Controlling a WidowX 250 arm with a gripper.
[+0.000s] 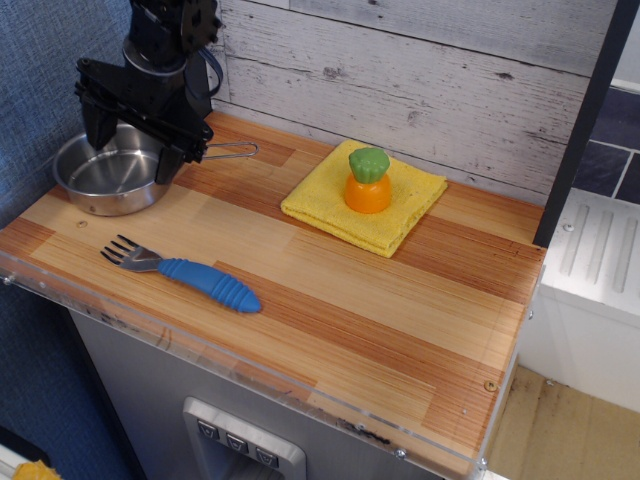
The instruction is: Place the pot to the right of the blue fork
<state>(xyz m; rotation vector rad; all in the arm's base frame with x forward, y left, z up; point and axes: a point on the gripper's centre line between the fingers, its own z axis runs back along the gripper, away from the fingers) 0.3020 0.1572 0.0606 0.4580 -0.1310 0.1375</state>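
Note:
The shiny steel pot point(100, 182) stands at the back left of the wooden counter, its wire loop handle point(232, 150) pointing right. My black gripper point(131, 153) hangs over the pot's far right part, its jaws spread wide and holding nothing. One finger point(96, 128) is over the pot's back rim; the other point(166, 162) is at the rim where the handle starts. The blue fork point(186, 273) lies near the front edge, in front of the pot, tines to the left and blue handle to the right.
A folded yellow cloth point(400, 195) lies at the back middle with an orange and green toy vegetable point(367, 181) on it. A plank wall runs behind the counter. A clear plastic lip point(250, 375) edges the front.

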